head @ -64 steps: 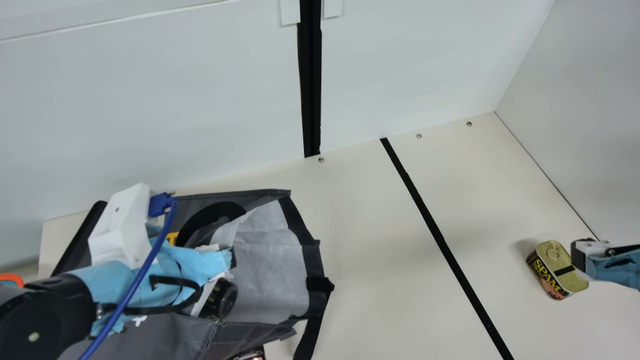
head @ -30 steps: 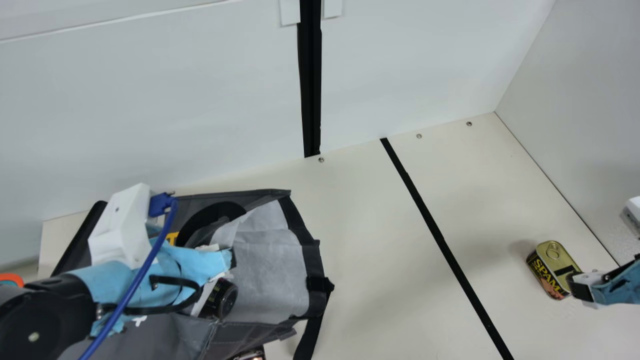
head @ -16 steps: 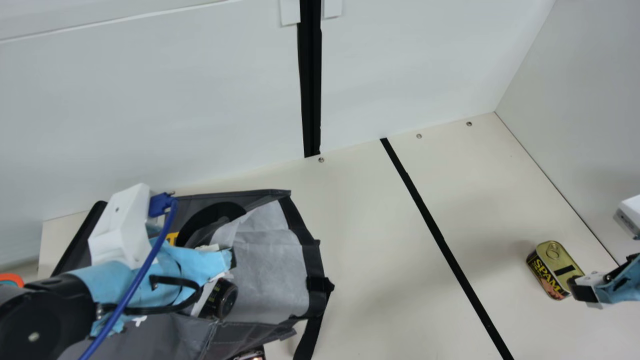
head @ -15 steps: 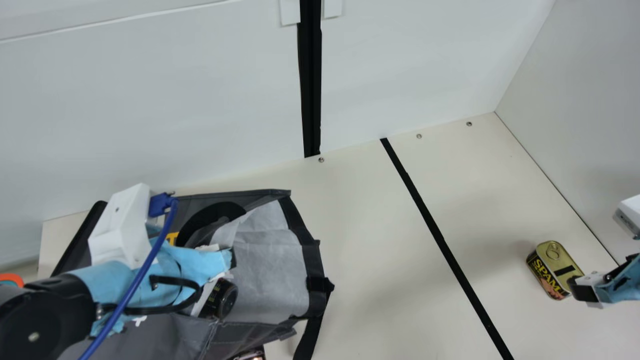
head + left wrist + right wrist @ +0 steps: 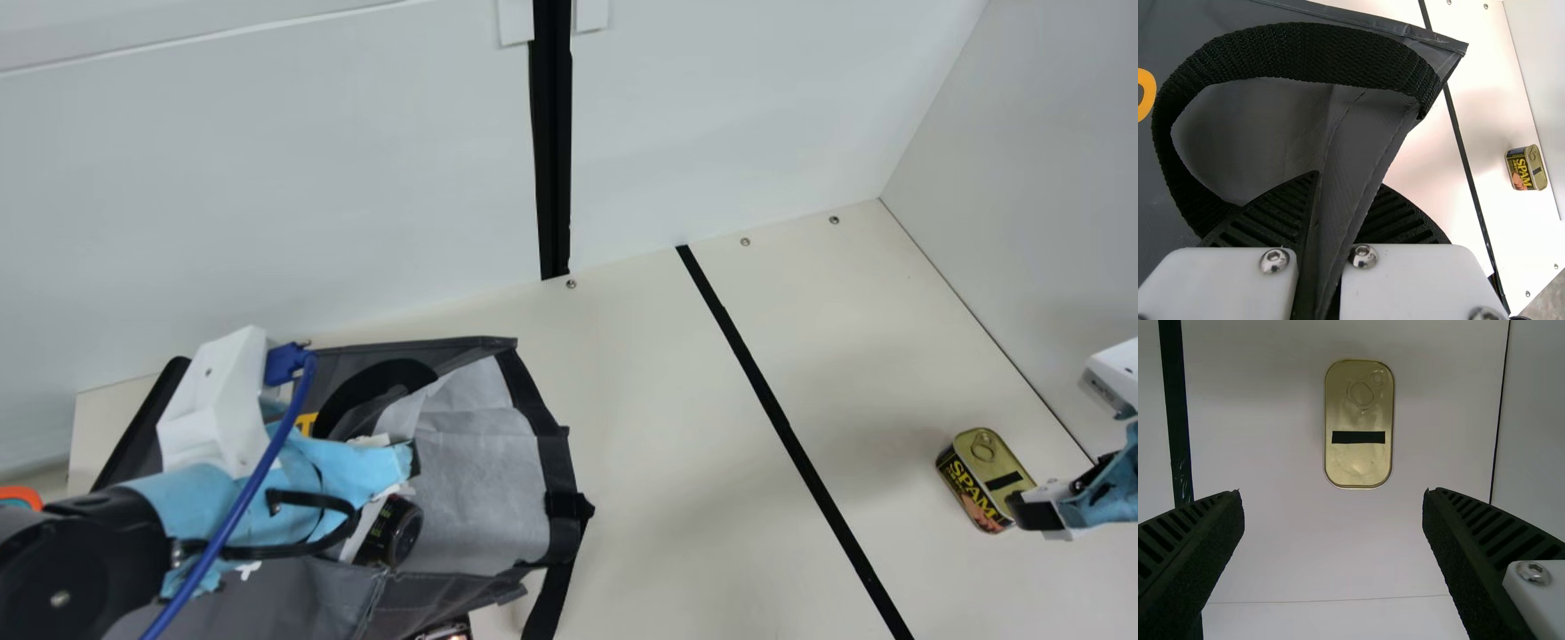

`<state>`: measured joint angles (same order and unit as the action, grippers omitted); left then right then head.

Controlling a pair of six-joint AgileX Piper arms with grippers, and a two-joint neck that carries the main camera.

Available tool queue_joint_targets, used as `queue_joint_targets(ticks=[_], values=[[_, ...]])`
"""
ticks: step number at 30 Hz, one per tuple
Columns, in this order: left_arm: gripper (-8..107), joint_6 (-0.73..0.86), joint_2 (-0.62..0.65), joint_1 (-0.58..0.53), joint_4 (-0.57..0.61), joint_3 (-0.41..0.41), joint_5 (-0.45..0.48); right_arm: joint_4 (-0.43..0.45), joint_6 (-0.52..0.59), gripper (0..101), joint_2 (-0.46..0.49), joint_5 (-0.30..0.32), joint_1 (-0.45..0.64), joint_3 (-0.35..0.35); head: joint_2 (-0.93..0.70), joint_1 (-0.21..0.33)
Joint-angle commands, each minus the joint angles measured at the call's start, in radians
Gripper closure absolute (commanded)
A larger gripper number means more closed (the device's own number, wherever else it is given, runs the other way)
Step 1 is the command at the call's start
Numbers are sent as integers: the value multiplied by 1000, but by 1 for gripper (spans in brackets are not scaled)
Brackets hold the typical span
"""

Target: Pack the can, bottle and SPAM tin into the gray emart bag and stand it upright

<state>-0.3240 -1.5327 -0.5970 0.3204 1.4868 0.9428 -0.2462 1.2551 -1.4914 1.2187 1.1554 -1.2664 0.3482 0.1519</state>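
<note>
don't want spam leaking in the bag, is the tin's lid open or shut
Shut: on the SPAM tin, the gold lid is whole to its rim and the ring pull lies flat.

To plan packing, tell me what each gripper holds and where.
Left gripper: the bag, by a fold of cloth beside its black handle. Right gripper: nothing.

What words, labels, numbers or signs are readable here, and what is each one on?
"SPAM": on the side of the tin.
Smaller print on the tin: too small to read.
Yellow and white print on the gray bag: partly hidden, unreadable.
Print on the dark container in the bag: too small.
Marks on the white box at the right: too small.
</note>
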Motion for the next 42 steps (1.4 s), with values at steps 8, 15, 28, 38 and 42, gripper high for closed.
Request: queue_joint_targets(ticks=[8,15,28,38,42], values=[[107,0,0,0,0,0,0,14,-6,6,-60,-14,-22,-10,1,23],[107,0,0,0,0,0,0,30,-20,6,-106,-65,-48,19,1,23],[107,0,0,0,0,0,0,57,-50,6,-203,-152,-99,14,1,23],[107,0,0,0,0,0,0,78,-74,6,-268,-196,-131,-1,1,23],[107,0,0,0,0,0,0,85,-84,6,-287,-208,-141,-3,1,23]])
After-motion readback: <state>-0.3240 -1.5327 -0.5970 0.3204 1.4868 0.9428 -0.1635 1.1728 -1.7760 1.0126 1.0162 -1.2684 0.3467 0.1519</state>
